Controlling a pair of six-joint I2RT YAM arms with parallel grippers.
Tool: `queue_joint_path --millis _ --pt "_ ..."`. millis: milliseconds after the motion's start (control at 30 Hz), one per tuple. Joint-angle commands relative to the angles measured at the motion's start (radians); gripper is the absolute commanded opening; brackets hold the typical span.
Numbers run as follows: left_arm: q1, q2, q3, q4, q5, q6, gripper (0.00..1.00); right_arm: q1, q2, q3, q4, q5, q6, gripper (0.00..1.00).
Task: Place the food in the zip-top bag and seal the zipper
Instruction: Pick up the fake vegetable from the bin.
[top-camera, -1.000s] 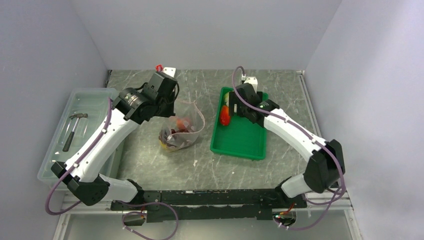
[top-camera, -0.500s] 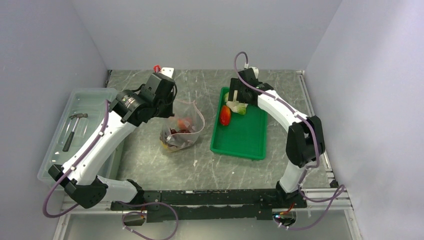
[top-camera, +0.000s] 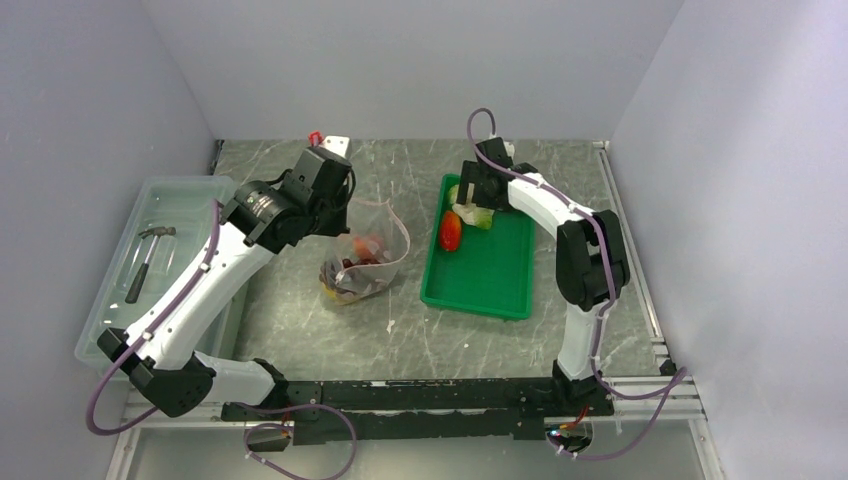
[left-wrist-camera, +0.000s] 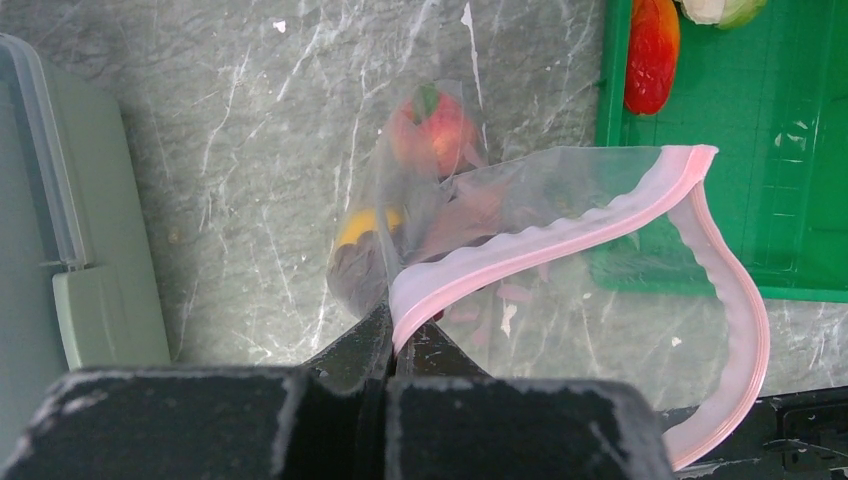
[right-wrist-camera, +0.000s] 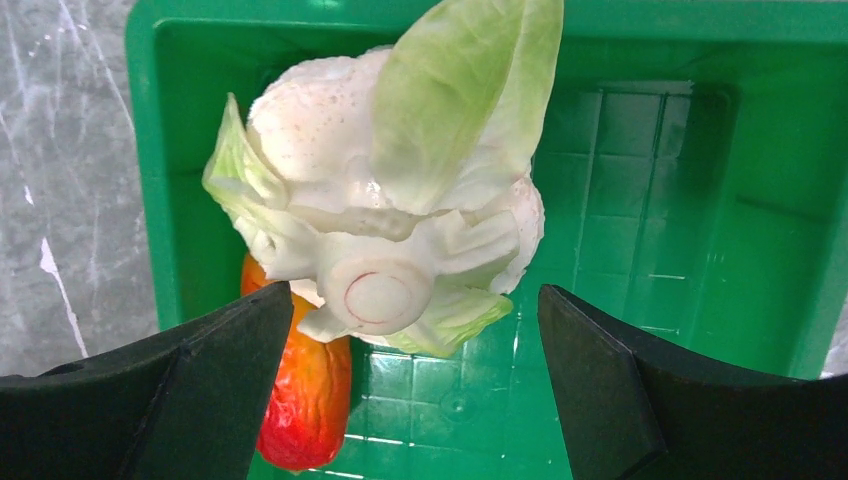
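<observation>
two risks: pale green-white leafy toy vegetable (right-wrist-camera: 400, 200) could be pushed aside by the wide-apart right hand (right-wrist-camera: 415, 290); clear pink-rimmed plastic bag (left-wrist-camera: 600, 280) could be pulled from the clamped left hand (left-wrist-camera: 395, 345).

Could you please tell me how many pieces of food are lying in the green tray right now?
2. The leafy vegetable lies near the tray's far end; the red piece lies beside it, along the left wall. Something small could be hidden under the leaves.

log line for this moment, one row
left claw: shut on zipper | zip-top bag: mouth open, some food inside | right claw: open around leafy vegetable | green tray: red piece beside it
</observation>
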Motion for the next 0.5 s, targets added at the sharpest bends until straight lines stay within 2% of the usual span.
queue_joint_path --millis 0,467 --pt "0.002 -0.023 -0.005 0.052 -0.005 -0.005 0.0 -0.009 -0.001 0.036 0.043 -0.01 0.016 0.94" --pt "0.003 -0.018 -0.018 0.062 0.006 -0.01 0.0 -0.013 -0.028 0.031 0.065 -0.017 0.003 0.73"
